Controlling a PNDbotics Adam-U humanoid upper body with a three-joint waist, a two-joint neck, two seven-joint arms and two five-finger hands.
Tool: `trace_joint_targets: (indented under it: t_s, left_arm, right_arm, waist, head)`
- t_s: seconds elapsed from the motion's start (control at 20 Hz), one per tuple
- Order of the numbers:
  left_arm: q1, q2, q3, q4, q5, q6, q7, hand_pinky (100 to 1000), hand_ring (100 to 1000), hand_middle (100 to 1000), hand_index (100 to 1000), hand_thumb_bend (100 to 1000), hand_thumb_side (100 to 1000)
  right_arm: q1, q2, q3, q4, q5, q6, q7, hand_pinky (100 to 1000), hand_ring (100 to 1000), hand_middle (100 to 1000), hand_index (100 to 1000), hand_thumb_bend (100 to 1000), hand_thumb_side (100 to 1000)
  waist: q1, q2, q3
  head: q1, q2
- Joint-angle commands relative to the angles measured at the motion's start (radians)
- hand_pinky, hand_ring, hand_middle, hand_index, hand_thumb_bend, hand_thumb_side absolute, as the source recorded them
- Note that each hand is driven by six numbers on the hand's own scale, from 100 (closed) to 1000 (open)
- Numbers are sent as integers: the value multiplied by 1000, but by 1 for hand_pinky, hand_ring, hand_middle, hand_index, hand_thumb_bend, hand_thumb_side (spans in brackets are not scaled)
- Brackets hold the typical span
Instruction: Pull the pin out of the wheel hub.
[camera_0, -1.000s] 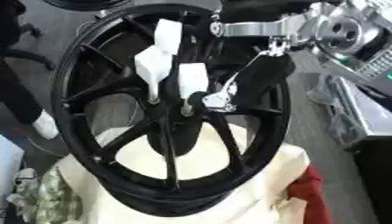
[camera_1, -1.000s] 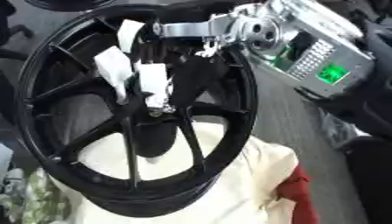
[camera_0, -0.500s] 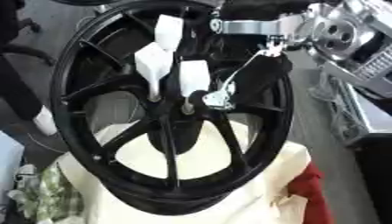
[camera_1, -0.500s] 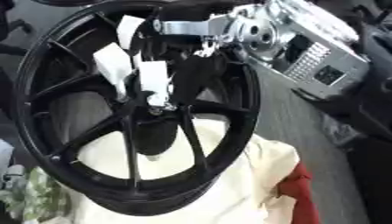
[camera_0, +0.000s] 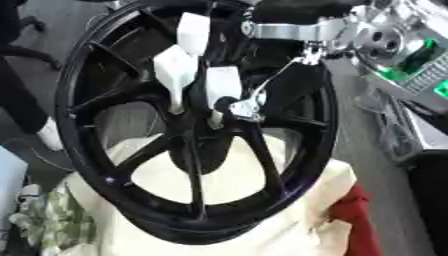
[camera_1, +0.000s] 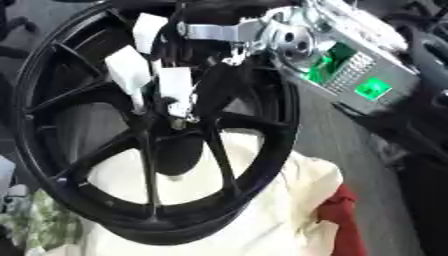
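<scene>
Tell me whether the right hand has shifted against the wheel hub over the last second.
No clear shift. The right hand keeps its white fingertips in the same place at the wheel hub, just above the centre where the spokes meet; only the camera view has moved slightly.

Looks like a workshop or robotics lab from where I stand. Bare grey floor (camera_0: 350, 100) around me, no home furniture. A black spoked wheel (camera_0: 197, 125) sits propped on a cream cloth (camera_0: 289, 210) with a red cloth (camera_0: 357, 220) beside it. Glowing green lights on my silver arm hardware at upper right.
</scene>
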Motion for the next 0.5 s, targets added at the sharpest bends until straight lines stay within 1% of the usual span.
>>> trace_joint_targets:
  t_s: [0.05,0.5]
  left_arm:
    - [-20,24,8,-23,1,0,-2,799,827,761,809,1000,498]
    - [-19,21,7,-25,1,1,-2,799,826,758,807,1000,495]
  right_arm:
    - [-7,-20,-18,-7,12,83,74,841,807,778,850,324,453]
    - [-1,-5,-11,48,27,62,65,842,806,778,850,325,442]
  waist:
    - [6,-14,3]
    - [5,-7,11]
  head:
    - [-4,-1]
    - [-9,-1]
